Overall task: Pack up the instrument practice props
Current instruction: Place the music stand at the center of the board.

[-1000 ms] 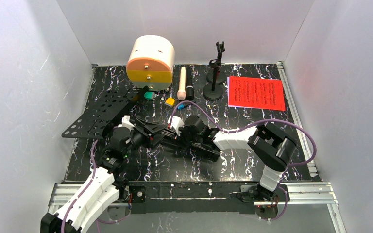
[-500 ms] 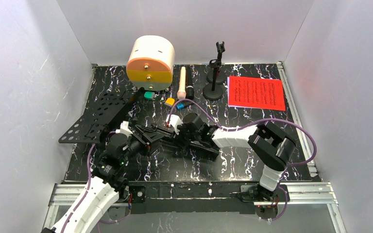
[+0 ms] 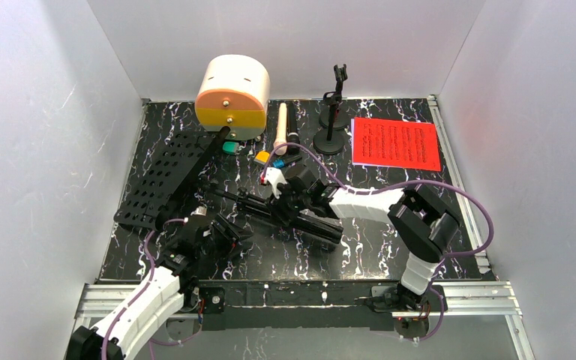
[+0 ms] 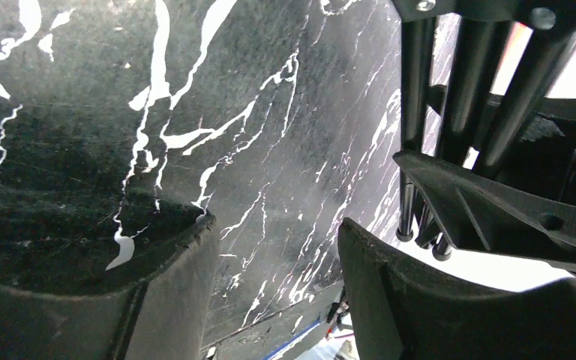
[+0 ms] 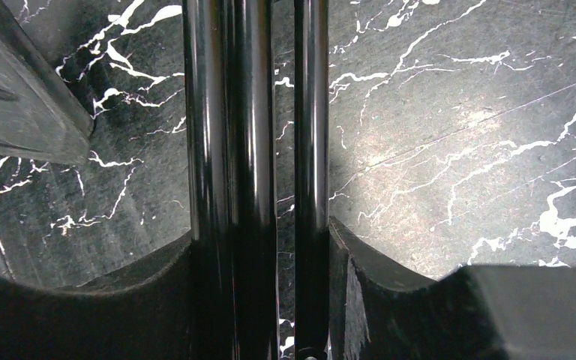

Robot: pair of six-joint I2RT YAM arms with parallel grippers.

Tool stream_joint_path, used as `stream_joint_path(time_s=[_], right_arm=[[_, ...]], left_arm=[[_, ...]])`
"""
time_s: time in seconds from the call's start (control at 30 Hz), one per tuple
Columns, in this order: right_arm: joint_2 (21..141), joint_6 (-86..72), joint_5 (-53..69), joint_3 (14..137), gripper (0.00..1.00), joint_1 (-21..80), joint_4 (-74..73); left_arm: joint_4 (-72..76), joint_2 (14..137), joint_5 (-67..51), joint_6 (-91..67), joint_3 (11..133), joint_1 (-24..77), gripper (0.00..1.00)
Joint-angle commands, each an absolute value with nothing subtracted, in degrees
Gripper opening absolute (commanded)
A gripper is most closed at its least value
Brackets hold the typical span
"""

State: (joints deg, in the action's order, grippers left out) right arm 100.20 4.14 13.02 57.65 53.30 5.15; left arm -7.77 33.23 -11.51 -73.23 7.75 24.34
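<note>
Packing step: black perforated metal music rack [image 3: 163, 171] lies flat at left of marbled worktop [image 3: 390, 225]. Its tripod legs [image 5: 221, 135] sit clamped in right gripper [image 5: 264, 255] jaws. The left gripper [image 4: 274, 247] jaws are open, empty. Next, probably: left grabs too, lift together.

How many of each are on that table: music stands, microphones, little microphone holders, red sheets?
Music stand: 1
Microphones: 2
Microphone holders: 2
Red sheet: 1
Total: 6
</note>
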Motion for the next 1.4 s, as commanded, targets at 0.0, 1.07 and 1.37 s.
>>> stream_joint_path(time_s=[0.0, 1.07, 1.37], right_arm=[[94.1, 1.12, 17.43, 65.0, 0.01, 52.65, 12.82], [94.71, -4.48, 19.55, 74.88, 0.01, 43.43, 7.13], [94.92, -3.23, 24.01, 68.74, 0.01, 43.68, 9.21]], left_arm=[[-7.2, 33.84, -10.57, -70.24, 5.76, 24.37, 0.58], [-25.45, 20.8, -20.14, -55.9, 19.95, 24.39, 0.58], [-27.13, 23.82, -16.76, -44.01, 39.28, 24.36, 0.57]])
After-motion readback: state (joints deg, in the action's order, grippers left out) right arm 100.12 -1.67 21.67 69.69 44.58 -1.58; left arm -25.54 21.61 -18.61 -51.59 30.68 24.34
